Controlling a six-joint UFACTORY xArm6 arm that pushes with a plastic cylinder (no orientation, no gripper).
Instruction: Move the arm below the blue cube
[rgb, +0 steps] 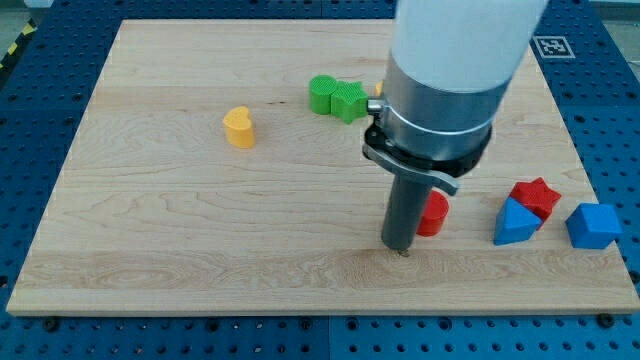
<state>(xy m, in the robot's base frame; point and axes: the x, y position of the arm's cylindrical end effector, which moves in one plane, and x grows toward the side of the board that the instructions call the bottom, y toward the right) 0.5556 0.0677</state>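
No fingers on this rig, so nothing opens, shuts or holds anything: it's just a dark rod, and my tip (401, 247) sits on the table (150, 230) right against the view's-left side of the red cylinder (434, 213). The blue cube (593, 225) is well off to the view's right of my tip, near the table's right edge, turned a bit askew with no real long axis, and slightly higher in the view than my tip. Between my tip and that cube sit a blue wedge-like block (515, 223) and a red star-ish block (535, 196), touching each other.
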